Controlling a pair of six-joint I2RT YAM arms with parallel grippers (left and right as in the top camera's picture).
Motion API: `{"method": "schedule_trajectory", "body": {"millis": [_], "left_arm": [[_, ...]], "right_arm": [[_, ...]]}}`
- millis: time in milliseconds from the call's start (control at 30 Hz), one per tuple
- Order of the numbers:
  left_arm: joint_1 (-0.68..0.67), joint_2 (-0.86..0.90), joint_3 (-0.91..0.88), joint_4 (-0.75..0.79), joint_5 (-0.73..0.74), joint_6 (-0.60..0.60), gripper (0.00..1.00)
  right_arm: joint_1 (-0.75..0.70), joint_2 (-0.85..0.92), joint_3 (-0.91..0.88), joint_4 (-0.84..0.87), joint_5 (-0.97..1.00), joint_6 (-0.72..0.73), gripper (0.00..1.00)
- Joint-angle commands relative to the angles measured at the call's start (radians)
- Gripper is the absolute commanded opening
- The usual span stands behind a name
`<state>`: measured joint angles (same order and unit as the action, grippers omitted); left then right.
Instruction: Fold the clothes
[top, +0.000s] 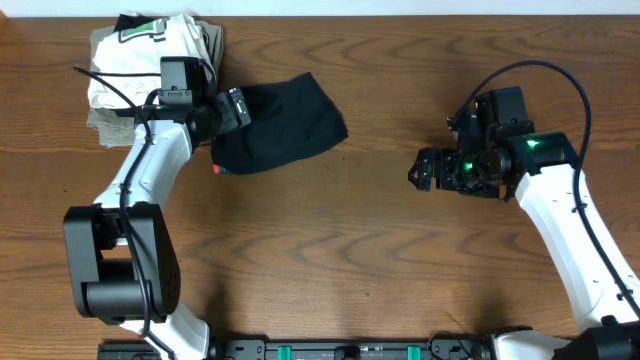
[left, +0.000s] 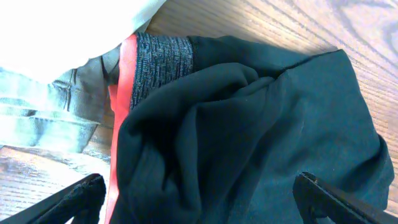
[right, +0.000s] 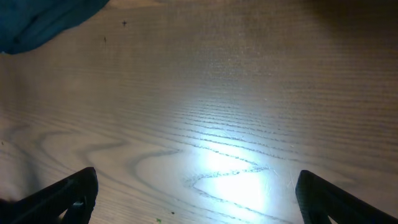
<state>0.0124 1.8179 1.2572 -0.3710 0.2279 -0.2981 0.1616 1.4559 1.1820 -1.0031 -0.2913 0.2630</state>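
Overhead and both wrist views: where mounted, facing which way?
Overhead: above the table, facing straight down; shows both arms, left hand, right hand.
Left wrist: on left arm, facing down at black pants; own fingers open.
Right wrist: facing down at bare wood; own fingers open.
Shared: overhead and left wrist both show pants and folded stack.

A stack of folded pale garments (top: 130, 60) at the far-left corner of the wooden table (top: 360, 250)

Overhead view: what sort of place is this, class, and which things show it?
Probably a robotics lab workbench rather than a home: a wooden table carries a left arm and a right arm, with black pants beside a stack of pale folded garments as practice laundry.
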Motion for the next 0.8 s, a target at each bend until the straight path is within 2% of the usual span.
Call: {"method": "schedule_trajectory", "body": {"millis": [0, 300, 467, 533, 633, 667, 700, 767], "left_arm": [[0.01, -0.038, 0.024, -0.018, -0.02, 0.005, 0.98], [0.113, -0.184, 0.024, -0.096, -0.058, -0.084, 0.98], [0.157, -0.165, 0.023, -0.127, 0.11, -0.033, 0.99], [0.153, -0.165, 0.023, -0.129, 0.136, -0.02, 0.76], [0.141, -0.165, 0.023, -0.131, 0.14, -0.02, 0.24], [0.136, -0.165, 0.023, -0.138, 0.14, -0.02, 0.13], [0.129, -0.165, 0.023, -0.145, 0.142, -0.02, 0.06], [0.106, -0.165, 0.023, -0.156, 0.157, -0.013, 0.06]], "right_arm": [[0.01, 0.003, 0.0, -0.007, 0.004, 0.013, 0.99], [0.01, 0.003, 0.0, -0.011, 0.004, 0.013, 0.99], [0.01, 0.003, 0.0, -0.001, 0.003, 0.013, 0.99], [0.01, 0.003, 0.0, 0.0, 0.003, 0.013, 0.99], [0.01, 0.003, 0.0, 0.0, 0.003, 0.013, 0.99], [0.01, 0.003, 0.0, 0.0, 0.004, 0.013, 0.99], [0.01, 0.003, 0.0, 0.0, 0.004, 0.013, 0.99], [0.01, 0.003, 0.0, 0.0, 0.003, 0.013, 0.99]]}}
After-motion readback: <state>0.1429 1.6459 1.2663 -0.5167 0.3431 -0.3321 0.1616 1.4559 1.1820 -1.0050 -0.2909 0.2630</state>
